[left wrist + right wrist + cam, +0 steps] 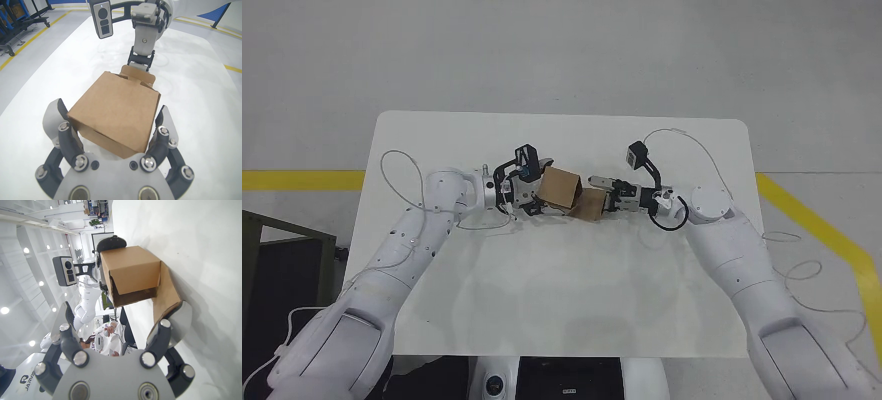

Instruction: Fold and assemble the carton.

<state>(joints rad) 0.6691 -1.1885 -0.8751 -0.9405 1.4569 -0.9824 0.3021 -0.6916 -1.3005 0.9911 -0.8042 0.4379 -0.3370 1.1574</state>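
table [572, 300]: white top. Both arms come in from the robot's side and meet around the middle.
left gripper [111, 108]: spread wide around the carton, one finger by each side wall.
carton [121, 98]: plain brown cardboard, folded up into a boxy shape. It is held up about mid-table, a bit toward the far edge, right between the two grippers. The end facing the right gripper is open (you can see the dark inside from that arm's wrist camera).
flap [166, 298]: one long flap sticks out of that open end above the table, pointing at the right gripper.
right gripper [124, 307]: spread wide, holding nothing. The lower finger [181, 321] is above the table, touching the outer end of the flap. The other finger is up in the air, well apart from the cardboard.
cable [392, 165]: thin white loop lying on the table beside the left arm. There's a similar one arcing over by the right arm.
floor line [302, 180]: yellow tape on the grey floor, past the table's edges on both sides.
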